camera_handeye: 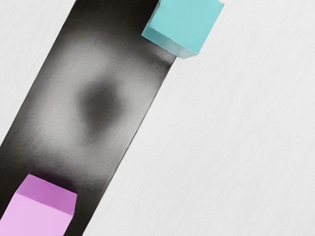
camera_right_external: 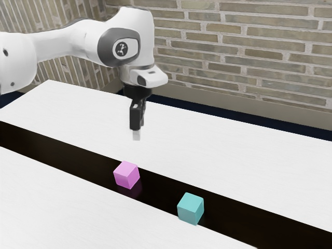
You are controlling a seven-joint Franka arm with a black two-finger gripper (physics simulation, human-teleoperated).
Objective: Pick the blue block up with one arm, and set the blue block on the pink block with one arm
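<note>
The blue block, a teal-blue cube, sits on a dark strip that crosses the white table. The pink block rests on the same strip, a short way toward the exterior view's left of the blue one. My gripper hangs pointing down, well above the table, behind and above the pink block, and holds nothing. In the wrist view the blue block and the pink block lie at opposite ends of the dark strip, both off to the sides of my hand.
White table surface spreads on both sides of the dark strip. A brick wall stands behind the table. The white arm reaches in from the exterior view's left.
</note>
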